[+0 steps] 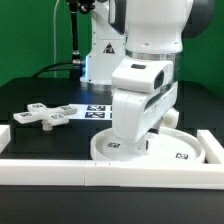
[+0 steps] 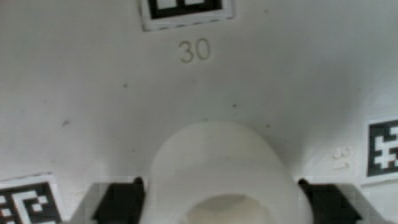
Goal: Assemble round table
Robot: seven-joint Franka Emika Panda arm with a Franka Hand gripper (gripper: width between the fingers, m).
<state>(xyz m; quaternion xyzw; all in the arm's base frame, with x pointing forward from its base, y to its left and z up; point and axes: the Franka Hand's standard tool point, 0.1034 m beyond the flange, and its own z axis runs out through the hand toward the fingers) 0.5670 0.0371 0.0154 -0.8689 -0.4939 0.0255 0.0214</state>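
The large rimmed disc [image 1: 182, 153] lies flat on the black table at the exterior view's right. In the wrist view its tagged surface [image 2: 107, 100], printed "30", fills the frame. The short cylindrical leg [image 2: 214, 160] lies on its side on the table behind the disc. My gripper [image 2: 219, 202] is straight above the disc, with a black finger [image 2: 121, 200] pressed against each side of its central hub. In the exterior view the arm's hand [image 1: 140, 100] partly hides the fingers and the hub. The cross-shaped foot [image 1: 45, 115] lies loose at the exterior view's left.
The marker board [image 1: 98, 112] lies between the foot and the disc. A straight white border rail [image 1: 60, 170] runs along the front, and another [image 1: 212, 148] runs along the exterior view's right. The arm's base [image 1: 100, 55] stands at the back.
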